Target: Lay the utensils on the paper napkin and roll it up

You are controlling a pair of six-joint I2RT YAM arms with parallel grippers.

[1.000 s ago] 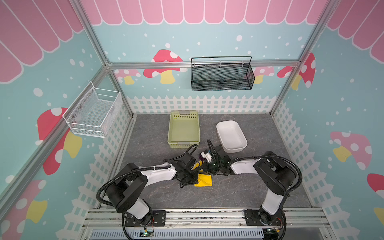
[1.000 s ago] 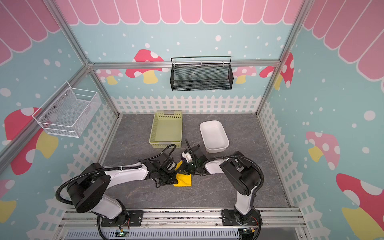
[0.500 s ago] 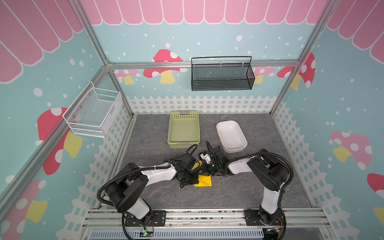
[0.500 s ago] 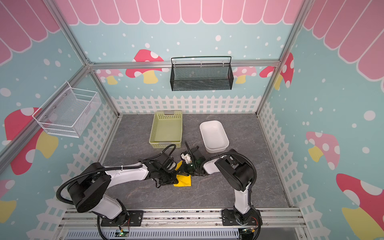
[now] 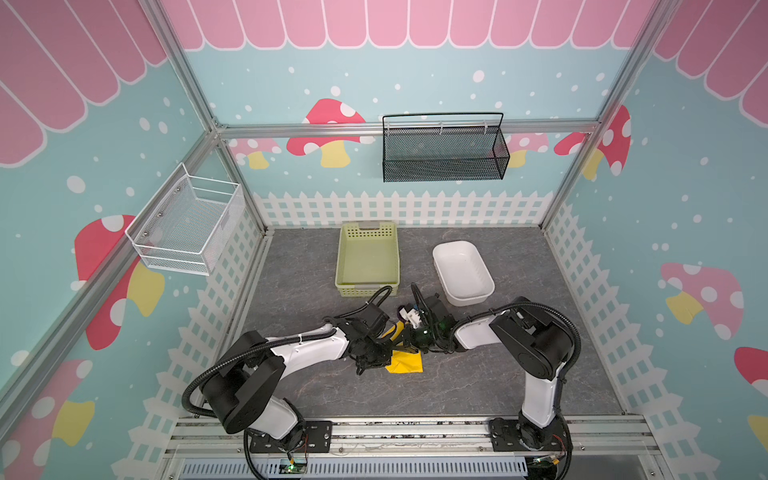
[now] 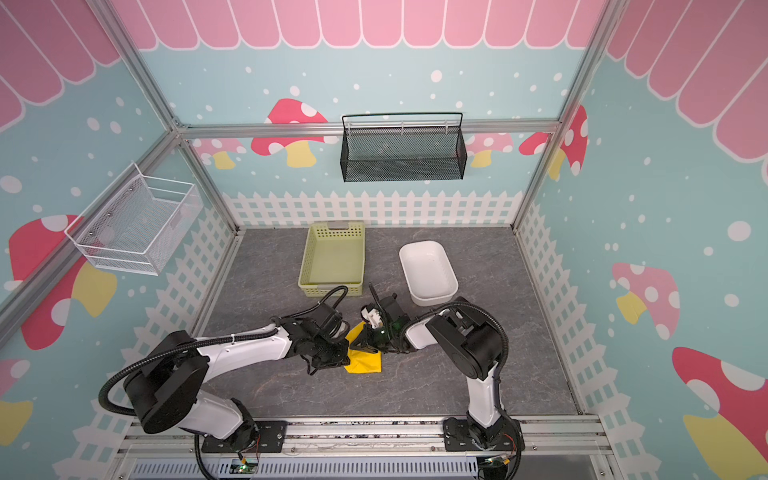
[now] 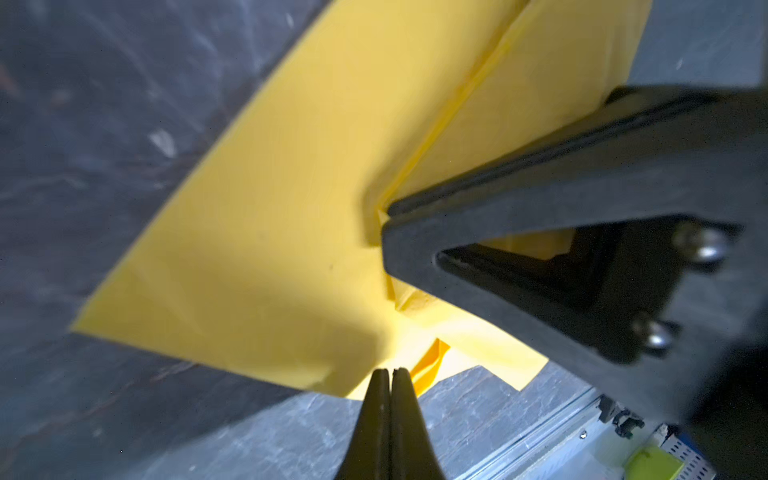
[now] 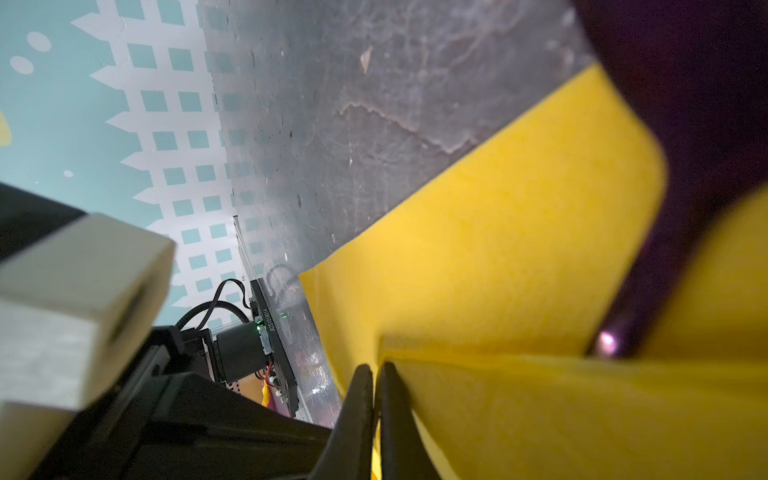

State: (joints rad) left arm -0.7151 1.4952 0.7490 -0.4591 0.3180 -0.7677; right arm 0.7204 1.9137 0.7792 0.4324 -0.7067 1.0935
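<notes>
Grey marbled table (image 5: 478, 386), booth walls teal with mushrooms. A green basket (image 5: 345, 257) and a white tub (image 5: 440, 266) are sitting toward the back. A black rack (image 5: 442, 153) is hanging on the rear wall and a wire basket (image 5: 187, 224) on the left one. Both arms are reaching low and meeting mid-front over the napkin (image 5: 405, 363) (image 6: 365, 361), which is lying partly folded on the table before the green basket. The left gripper (image 7: 390, 374) is pressing its jaws together at the paper's edge; I cannot tell whether paper is caught. The right gripper (image 8: 376, 368) is showing a thin slit at a fold, and I cannot tell whether it is gripping. Only the right wrist view is showing a purple utensil (image 8: 698, 145) lying between yellow folds. The left wrist view is showing the right gripper's finger (image 7: 519, 199) touching the fold.
</notes>
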